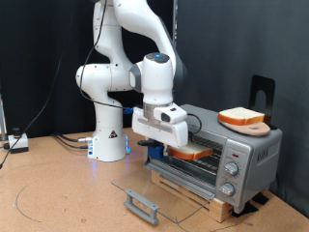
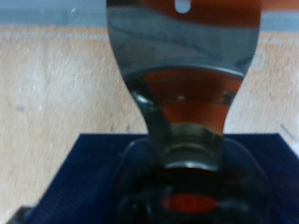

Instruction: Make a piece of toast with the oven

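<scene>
Cables: a loose black cable [image 1: 39, 198] curls over the bench at the exterior view's left, and a small white box [image 1: 17, 142] sits by the edge there, both well clear of the work.
Arm: the white Franka arm [image 1: 121, 77] stands on its base at the back and bends over towards the exterior view's right, so its hand comes at the oven's mouth from the front.
Door: the oven's glass front door with its grey bar handle [image 1: 143, 205] lies folded flat on the bench, which leaves the opening free for the arm to reach in.
Claw: the claw [image 1: 172, 145] hangs right at the open front; something flat and orange-brown sits just to its right, but I cannot tell whether the fingers are closed on it or parted, and the wrist view only shows a blurred shiny shape.
Toast: the flat square slice of bread with pale face and orange-brown crust [image 1: 191, 152] lies at the oven's mouth, on or just over the wire rack [image 1: 188, 166], just to the right of the claw in the exterior view.
Oven: the boxy silver-grey toaster oven [image 1: 241, 155] stands on a low wooden block at the exterior view's right, two knobs down its front panel.
On top: a rounder orange-rimmed slice [image 1: 241, 117] rests on a tan wooden board [image 1: 249, 127] on the oven's roof, out of the way.
Bench: brown board-like surface [image 1: 68, 184].
Room: dark curtain behind.
</scene>
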Robot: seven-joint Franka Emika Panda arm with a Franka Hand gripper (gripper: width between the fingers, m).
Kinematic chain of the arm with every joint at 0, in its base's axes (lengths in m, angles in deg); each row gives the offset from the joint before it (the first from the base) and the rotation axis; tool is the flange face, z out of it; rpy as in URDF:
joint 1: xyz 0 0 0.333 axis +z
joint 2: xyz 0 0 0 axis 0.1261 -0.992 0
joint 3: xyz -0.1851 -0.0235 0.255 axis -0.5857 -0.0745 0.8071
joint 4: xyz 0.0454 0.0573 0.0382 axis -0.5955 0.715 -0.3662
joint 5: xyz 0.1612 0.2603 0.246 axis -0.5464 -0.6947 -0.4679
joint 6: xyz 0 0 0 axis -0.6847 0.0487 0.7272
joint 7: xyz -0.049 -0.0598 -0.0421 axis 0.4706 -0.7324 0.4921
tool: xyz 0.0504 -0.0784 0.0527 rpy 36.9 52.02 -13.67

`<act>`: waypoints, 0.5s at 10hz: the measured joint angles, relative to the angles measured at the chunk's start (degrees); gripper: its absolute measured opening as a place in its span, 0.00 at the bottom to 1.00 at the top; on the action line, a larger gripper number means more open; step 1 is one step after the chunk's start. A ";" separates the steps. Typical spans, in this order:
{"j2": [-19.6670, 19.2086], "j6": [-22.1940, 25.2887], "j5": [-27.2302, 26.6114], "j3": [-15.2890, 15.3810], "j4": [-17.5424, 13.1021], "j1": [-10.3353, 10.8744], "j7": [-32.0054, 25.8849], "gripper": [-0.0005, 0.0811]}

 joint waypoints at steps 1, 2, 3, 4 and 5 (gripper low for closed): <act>1.07 -0.02 0.69 -0.33 0.33 -0.69 -1.05 0.49; 2.21 -0.02 0.72 -1.10 0.72 -1.17 -2.72 0.49; 3.37 -0.01 0.70 -2.08 1.06 -1.47 -4.18 0.49; 4.35 0.17 0.63 -2.96 1.28 -1.66 -5.23 0.49; 4.99 0.56 0.56 -3.73 1.33 -1.69 -5.77 0.49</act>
